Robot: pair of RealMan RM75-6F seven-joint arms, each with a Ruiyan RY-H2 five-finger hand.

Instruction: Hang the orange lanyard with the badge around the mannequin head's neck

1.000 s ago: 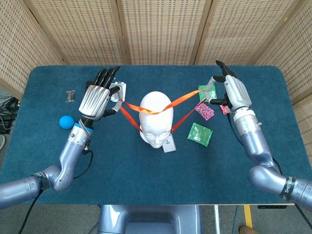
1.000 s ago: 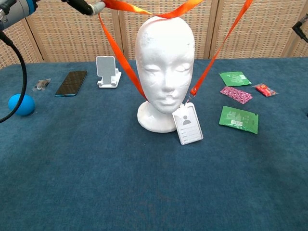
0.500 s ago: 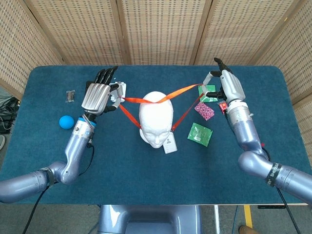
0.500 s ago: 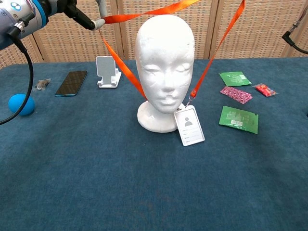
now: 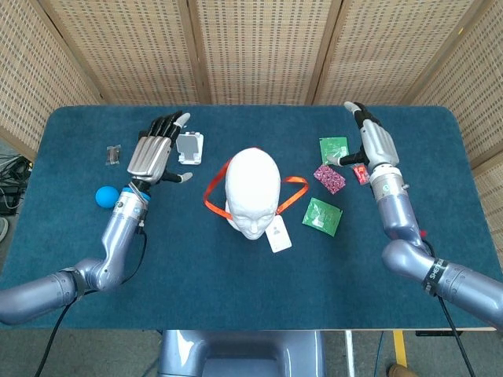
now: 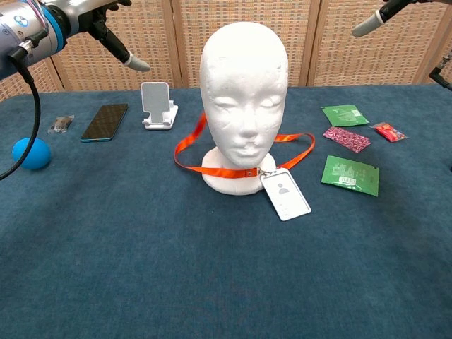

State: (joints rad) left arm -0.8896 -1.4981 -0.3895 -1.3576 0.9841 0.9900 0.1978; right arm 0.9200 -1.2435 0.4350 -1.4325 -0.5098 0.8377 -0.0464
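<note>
The white mannequin head (image 5: 251, 188) (image 6: 244, 92) stands upright mid-table. The orange lanyard (image 5: 214, 187) (image 6: 192, 141) lies looped around its neck, sagging onto the base and cloth. Its clear badge (image 5: 279, 235) (image 6: 285, 194) rests flat on the table in front of the base. My left hand (image 5: 155, 149) (image 6: 106, 32) hovers open to the left of the head, fingers spread, holding nothing. Off to the right, my right hand (image 5: 371, 143) (image 6: 381, 14) is raised and open, also apart from the strap.
A white phone stand (image 6: 157, 106) and a dark phone (image 6: 104, 121) lie behind left, with a blue ball (image 6: 30, 153) and a small clear-wrapped packet. Green packets (image 6: 349, 174) (image 6: 345, 114), a pink one (image 6: 346, 138) and a red one (image 6: 388, 131) lie at right.
Both hands let go of the lanyard. The strap dropped from above the head down around the neck, and the badge slid forward onto the table. Both hands came lower.
</note>
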